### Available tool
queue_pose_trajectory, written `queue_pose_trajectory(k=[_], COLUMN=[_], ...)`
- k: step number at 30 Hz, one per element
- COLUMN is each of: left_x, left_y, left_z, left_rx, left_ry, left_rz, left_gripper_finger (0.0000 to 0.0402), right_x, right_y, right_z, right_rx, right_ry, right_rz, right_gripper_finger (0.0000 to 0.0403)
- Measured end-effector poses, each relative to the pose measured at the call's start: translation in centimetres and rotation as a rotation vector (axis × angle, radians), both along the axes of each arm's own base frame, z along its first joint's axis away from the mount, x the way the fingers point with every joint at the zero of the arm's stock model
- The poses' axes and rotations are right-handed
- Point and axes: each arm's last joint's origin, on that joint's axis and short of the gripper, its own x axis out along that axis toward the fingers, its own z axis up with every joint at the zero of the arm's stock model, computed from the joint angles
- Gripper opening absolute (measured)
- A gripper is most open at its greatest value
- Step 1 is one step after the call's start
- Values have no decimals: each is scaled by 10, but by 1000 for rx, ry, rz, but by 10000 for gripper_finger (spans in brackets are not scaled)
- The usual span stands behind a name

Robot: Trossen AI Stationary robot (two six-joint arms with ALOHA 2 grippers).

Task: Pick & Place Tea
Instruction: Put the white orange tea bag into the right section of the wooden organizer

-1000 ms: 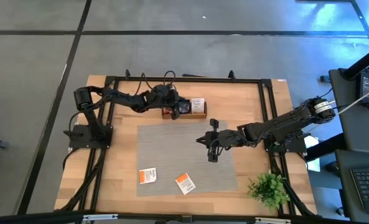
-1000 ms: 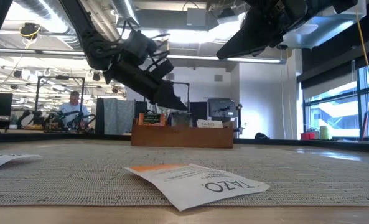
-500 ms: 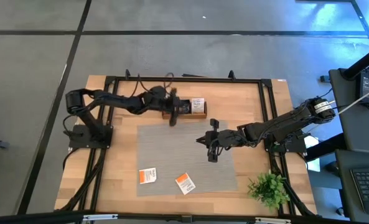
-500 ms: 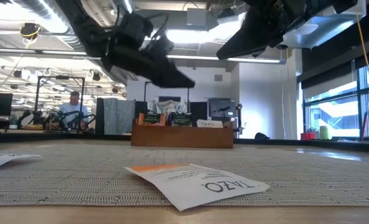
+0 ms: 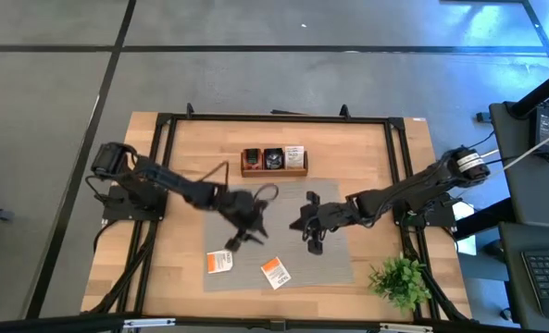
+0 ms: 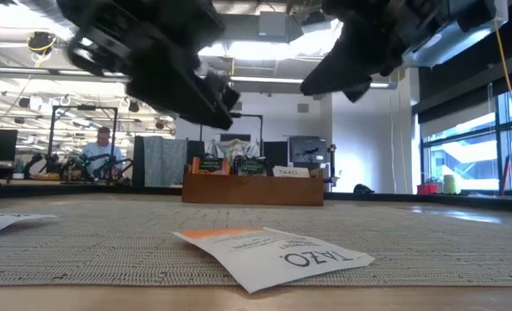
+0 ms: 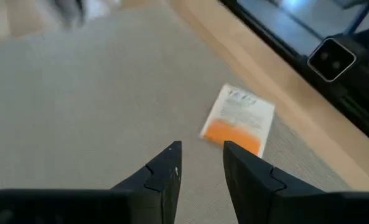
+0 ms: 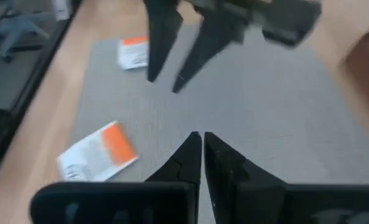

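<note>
Two white tea sachets with orange print lie flat on the grey mat, one (image 5: 220, 262) near its near-left corner and the other (image 5: 275, 272) to its right; the second shows close up in the low view (image 6: 273, 249). More sachets stand in the brown wooden tray (image 5: 274, 161) at the far side. My left gripper (image 5: 240, 239) hovers open over the mat, just far of the near-left sachet (image 7: 239, 118). My right gripper (image 5: 309, 242) is shut and hangs above the mat's middle (image 8: 200, 144), touching nothing.
A small green plant (image 5: 402, 277) stands at the table's near-right corner. A black frame (image 5: 274, 117) runs around the tabletop. The grey mat (image 5: 283, 208) lies bare between the tray and the two sachets. A person sits far back in the room (image 6: 100, 147).
My left gripper has swung from the tray at the far side toward the table's near edge, down over the mat, and now sits close to the near-left sachet. My right gripper has drifted a little toward the near-left. The sachets on the mat have not moved.
</note>
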Motion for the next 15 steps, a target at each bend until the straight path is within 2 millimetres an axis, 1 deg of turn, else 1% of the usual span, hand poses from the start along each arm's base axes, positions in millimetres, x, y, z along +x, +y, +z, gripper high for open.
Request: queue_pose_trajectory(k=[2, 4, 8, 10, 15], left_x=[-1, -3, -2, 1, 2], left_y=[-20, -35, -57, -63, -68], left_z=[-1, -4, -4, -7, -21], left_rx=[51, 87, 59, 38, 42], left_ry=[-24, -29, -97, -116, -69], left_rz=[6, 30, 37, 24, 19], left_gripper_finger=[114, 114, 114, 114, 115], right_x=[1, 2, 1, 1, -1], right_y=[7, 14, 34, 43, 68], right_z=[-7, -13, -17, -15, -11], right_rx=[31, 53, 82, 104, 117], right_ry=[25, 30, 4, 1, -15], right_rz=[0, 6, 51, 65, 118], right_gripper_finger=[23, 23, 23, 23, 23])
